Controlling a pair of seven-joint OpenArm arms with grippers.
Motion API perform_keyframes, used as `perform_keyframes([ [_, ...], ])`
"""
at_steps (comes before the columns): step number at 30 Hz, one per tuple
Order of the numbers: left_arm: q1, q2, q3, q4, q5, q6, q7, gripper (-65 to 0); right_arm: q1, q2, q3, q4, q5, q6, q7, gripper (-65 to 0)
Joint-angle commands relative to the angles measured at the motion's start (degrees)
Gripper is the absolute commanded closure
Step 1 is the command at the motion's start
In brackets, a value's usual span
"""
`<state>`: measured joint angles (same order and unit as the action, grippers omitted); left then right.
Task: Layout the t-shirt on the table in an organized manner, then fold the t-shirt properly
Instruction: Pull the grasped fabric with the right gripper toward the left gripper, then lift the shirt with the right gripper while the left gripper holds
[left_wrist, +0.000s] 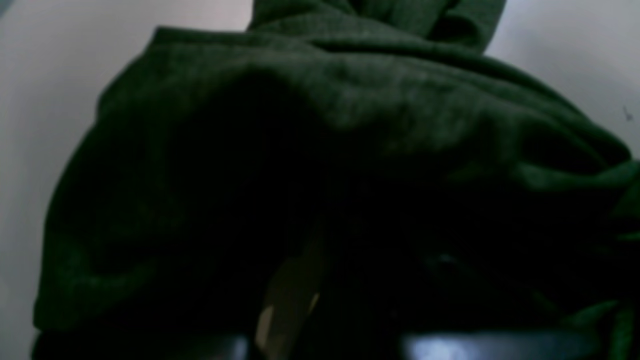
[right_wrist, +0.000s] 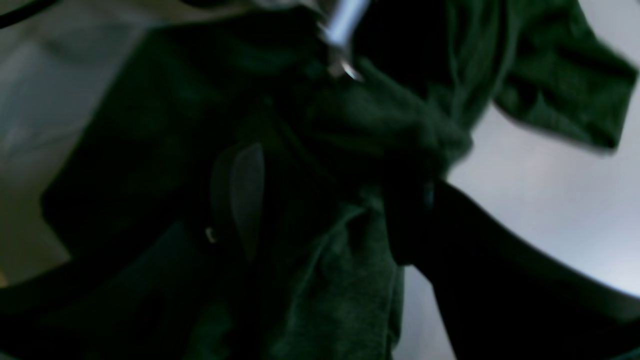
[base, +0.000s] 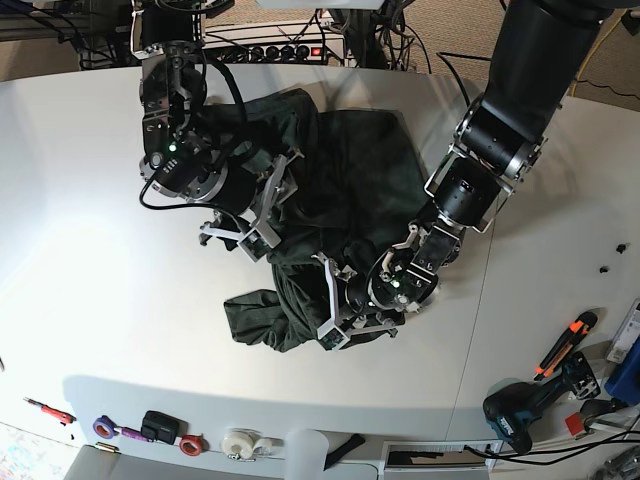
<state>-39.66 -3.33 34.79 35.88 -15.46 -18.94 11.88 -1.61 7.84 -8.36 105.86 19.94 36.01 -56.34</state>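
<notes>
Your left gripper (base: 335, 310) is clamped on the crumpled shirt (base: 340, 190) on the table (base: 90, 250); your right gripper (base: 262, 205) stands apart over it.

Matt knit cloth t-shirt (base: 340, 180) (soft, crumpled) on a smooth, faintly glossy white table (base: 90, 250)

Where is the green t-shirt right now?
In the base view the t-shirt lies crumpled mid-table, bunched between the right hand on its left and the left hand at its lower edge.
</notes>
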Motion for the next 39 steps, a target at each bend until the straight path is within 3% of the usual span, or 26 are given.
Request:
perform_keyframes([
  [1,-0.50,-0.33,-0.04,-0.15,1.79,0.96,3.02,-5.0,0.85,0.09,0.17,0.11,0.92,-0.17,1.92,-36.5],
  [5,0.13,-0.33,-0.04,-0.15,1.81,0.92,1.40,-5.0,0.85,0.07,0.15,-2.40,-4.17,-8.92,8.24,-36.5],
  [7,0.50,-0.33,-0.04,-0.15,1.81,0.94,0.46,-5.0,0.96,-0.42,0.17,-2.86,-6.84,-11.72,10.54,-36.5],
  [19,0.76,-0.33,-0.04,-0.15,1.86,0.96,0.13,-5.0,5.29,-3.56,0.15,-5.11,-7.61,-14.40,10.40,-35.6],
  [20,0.76,-0.35,-0.04,-0.15,1.86,0.94,0.13,-5.0,5.53,-3.56,0.15,-5.57,-7.65,-14.40,9.86,-31.1],
  [24,0.76,-0.35,-0.04,-0.15,2.05,0.96,0.09,-5.0,5.57,-3.54,0.15,-6.23,-9.18,-14.38,8.61,0.0],
  [32,0.76,-0.35,-0.04,-0.15,2.05,0.96,0.11,-5.0,5.57,-3.54,0.15,-6.10,-9.55,-14.40,8.52,0.0],
  [35,0.76,-0.35,-0.04,-0.15,2.05,0.96,0.11,-5.0,5.57,-3.56,0.15,-6.12,-12.61,-14.40,8.44,0.0],
  [39,0.76,-0.35,-0.04,-0.15,2.05,0.96,0.11,-5.0,5.57,-3.58,0.20,-6.12,-14.91,-15.76,8.55,-29.1],
])
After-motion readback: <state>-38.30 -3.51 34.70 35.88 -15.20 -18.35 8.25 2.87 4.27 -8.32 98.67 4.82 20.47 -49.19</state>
